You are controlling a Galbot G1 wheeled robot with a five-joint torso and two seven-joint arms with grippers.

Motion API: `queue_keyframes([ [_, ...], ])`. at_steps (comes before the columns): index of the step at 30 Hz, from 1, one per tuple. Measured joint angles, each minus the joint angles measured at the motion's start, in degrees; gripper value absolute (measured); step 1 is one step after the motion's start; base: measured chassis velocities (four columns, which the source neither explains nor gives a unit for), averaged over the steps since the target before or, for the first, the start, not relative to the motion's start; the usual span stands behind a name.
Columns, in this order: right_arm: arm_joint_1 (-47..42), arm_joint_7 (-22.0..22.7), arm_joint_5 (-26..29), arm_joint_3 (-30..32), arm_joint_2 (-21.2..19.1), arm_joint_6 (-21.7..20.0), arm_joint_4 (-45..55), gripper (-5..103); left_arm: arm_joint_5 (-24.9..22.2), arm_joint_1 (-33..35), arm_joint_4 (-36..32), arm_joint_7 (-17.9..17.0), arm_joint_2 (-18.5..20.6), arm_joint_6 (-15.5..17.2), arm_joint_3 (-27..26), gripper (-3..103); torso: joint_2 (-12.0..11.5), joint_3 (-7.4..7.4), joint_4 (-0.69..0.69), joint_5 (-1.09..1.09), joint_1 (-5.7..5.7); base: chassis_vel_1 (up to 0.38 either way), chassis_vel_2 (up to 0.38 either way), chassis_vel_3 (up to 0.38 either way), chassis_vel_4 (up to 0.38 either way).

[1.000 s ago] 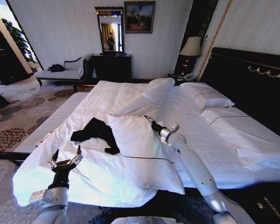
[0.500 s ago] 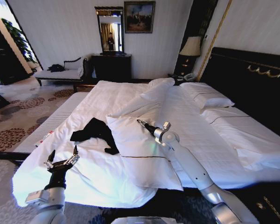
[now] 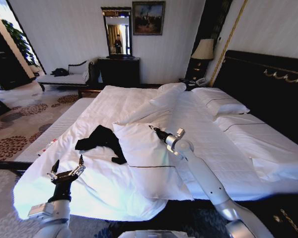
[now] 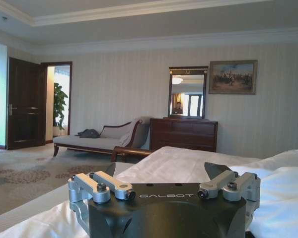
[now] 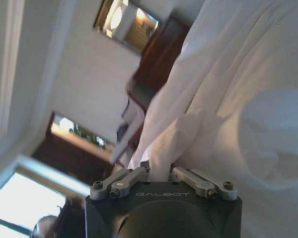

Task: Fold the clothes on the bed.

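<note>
Two arms are showing in the head view, and little is differing from half a second ago. The right gripper (image 3: 154, 129), reaching over the big white pillow (image 3: 149, 158) at the middle of the bed (image 3: 228, 148), is sitting a touch farther right and higher than before, and the pillow's near corner is lying slightly shifted. In the right wrist view its jaws are clenching a fold of white fabric (image 5: 156, 171), though whether that fold belongs to the pillow or the duvet is hard to make out.

The left gripper (image 3: 67, 168) is hovering over the near left corner of the bed, about where it was, its jaws spread wide and empty; the left wrist view is showing the two fingers (image 4: 105, 184) standing apart.

The black T-shirt (image 3: 102, 140) is lying crumpled on the duvet just left of the pillow, unmoved, apart from both grippers. Its lettering is hidden in the folds.
</note>
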Motion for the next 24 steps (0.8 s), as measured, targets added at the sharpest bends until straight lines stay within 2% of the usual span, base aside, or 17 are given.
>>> queue_keyframes([
  [2,-5.4,-0.2,0.9,5.0,-1.5,1.0,4.8,2,-0.2,-0.1,-0.3,0.0,0.3,0.0,0.1,100,0.0,0.0,-0.04,0.0,0.0,0.0,0.0,0.0,0.0],
  [3,-5.4,-0.2,0.9,5.0,-1.5,1.0,4.8,2,-0.2,-0.1,-0.3,0.0,0.3,0.0,0.1,100,0.0,0.0,-0.04,0.0,0.0,0.0,0.0,0.0,0.0],
  [8,-16.8,-1.4,1.2,15.3,-3.1,4.0,14.7,1,-1.0,-0.6,-0.6,0.0,0.9,-0.1,0.5,100,0.0,-0.01,-0.04,0.0,-0.01,0.0,0.0,0.0,0.0],
  [9,-16.8,-1.4,1.2,15.3,-3.1,4.0,14.7,1,-1.0,-0.6,-0.6,0.0,0.9,-0.1,0.5,100,0.0,-0.01,-0.04,0.0,-0.01,0.0,0.0,0.0,0.0],
  [14,-23.4,-1.6,1.2,23.7,-2.0,6.6,21.4,1,-2.2,-1.3,-1.0,0.0,1.9,-0.1,0.5,100,0.0,-0.01,-0.02,-0.02,-0.01,0.0,0.0,0.0,0.0],
  [17,-29.1,-1.4,-1.4,30.0,-1.0,9.9,24.6,1,-3.4,-1.8,-1.2,0.0,2.6,-0.1,0.3,100,0.0,-0.01,-0.01,-0.02,-0.01,0.0,0.0,0.0,0.0],
  [18,-29.1,-1.4,-1.4,30.0,-1.0,9.9,24.6,1,-3.4,-1.8,-1.2,0.0,2.6,-0.1,0.3,100,0.0,-0.01,-0.01,-0.02,-0.01,0.0,0.0,0.0,0.0],
  [22,-36.2,-0.3,-3.7,37.2,2.1,12.7,28.9,1,-4.6,-2.9,-1.0,0.0,3.0,-0.1,0.4,100,0.0,-0.01,-0.04,0.0,-0.01,0.0,0.0,0.0,0.0],
  [24,-37.5,0.2,-3.9,38.9,3.1,13.3,30.0,1,-4.6,-3.2,-0.8,0.0,3.0,-0.1,0.7,100,0.0,-0.01,-0.03,-0.03,-0.01,0.0,0.0,0.0,0.0],
])
